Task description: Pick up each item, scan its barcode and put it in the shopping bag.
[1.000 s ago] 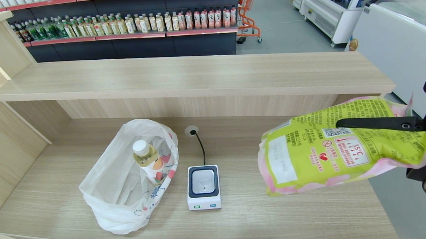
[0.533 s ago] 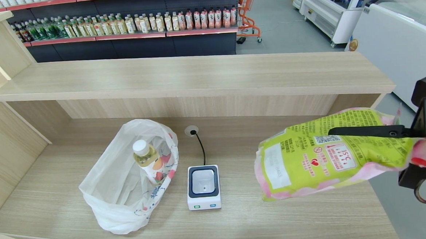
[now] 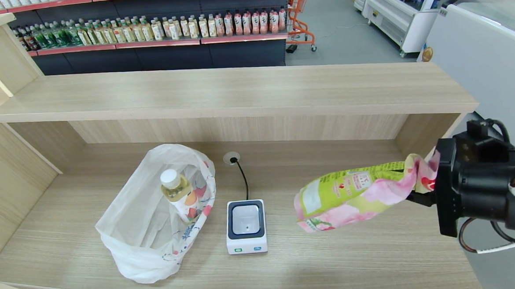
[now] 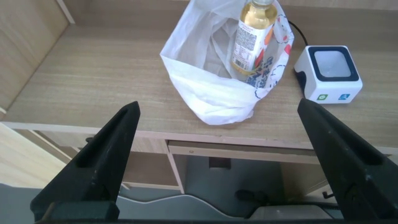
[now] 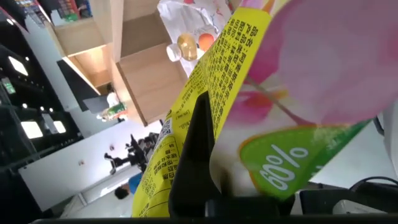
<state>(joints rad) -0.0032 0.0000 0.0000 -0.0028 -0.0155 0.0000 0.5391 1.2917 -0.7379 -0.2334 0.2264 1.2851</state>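
Head view: right gripper (image 3: 420, 188) pinches one end of the green-and-pink pouch (image 3: 352, 191), held level above the worktop (image 3: 334, 264), right of the scanner (image 3: 245, 226). Shopping bag (image 3: 130, 243), bottle (image 3: 175, 190) inside, lies towards the left edge. Left gripper (image 4: 217, 109) hangs off the front edge, fingers spread wide.

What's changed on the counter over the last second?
The right hand, shut on the green-and-pink pouch, lowered it toward the worktop and turned it a little. The shopping bag, the bottle in it and the scanner stayed put.
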